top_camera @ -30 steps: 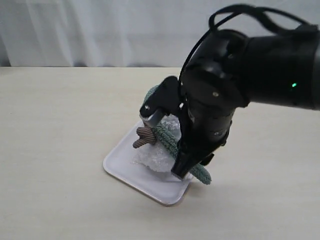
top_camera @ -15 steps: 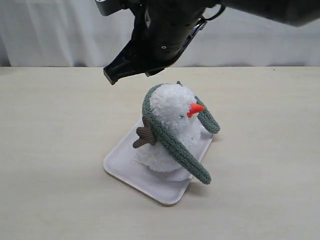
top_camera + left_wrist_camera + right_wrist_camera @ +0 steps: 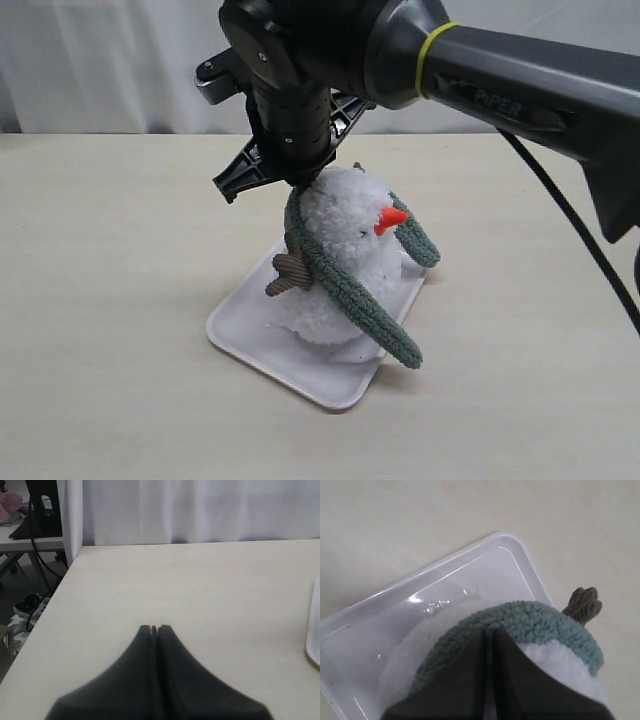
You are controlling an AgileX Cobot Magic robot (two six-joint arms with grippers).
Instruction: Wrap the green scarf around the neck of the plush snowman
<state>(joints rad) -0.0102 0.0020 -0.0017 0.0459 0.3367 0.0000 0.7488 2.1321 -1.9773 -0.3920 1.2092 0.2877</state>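
Observation:
The plush snowman [image 3: 345, 235], white with an orange nose [image 3: 391, 218] and a brown twig arm [image 3: 291, 270], stands on a white tray [image 3: 240, 330]. The green scarf [image 3: 350, 290] is looped over the back of its head, and both ends hang down in front. The neck does not show clearly. My right gripper [image 3: 297, 185] reaches across and is down at the back of the head. In the right wrist view it [image 3: 490, 630] is shut, its tips against the scarf [image 3: 540, 617] on top of the head [image 3: 560, 665]. My left gripper [image 3: 154, 628] is shut over bare table.
The tray's edge [image 3: 314, 640] shows at the side of the left wrist view. The clear tray [image 3: 510, 560] and the twig arm [image 3: 582, 605] lie beyond the right fingers. A white curtain [image 3: 100, 60] hangs behind the table. The table's side edge [image 3: 55, 595] drops off to cables and clutter.
The right arm rose from low in front of the snowman to high above it. It has since come down behind the head, onto the scarf. Snowman and scarf kept their pose.

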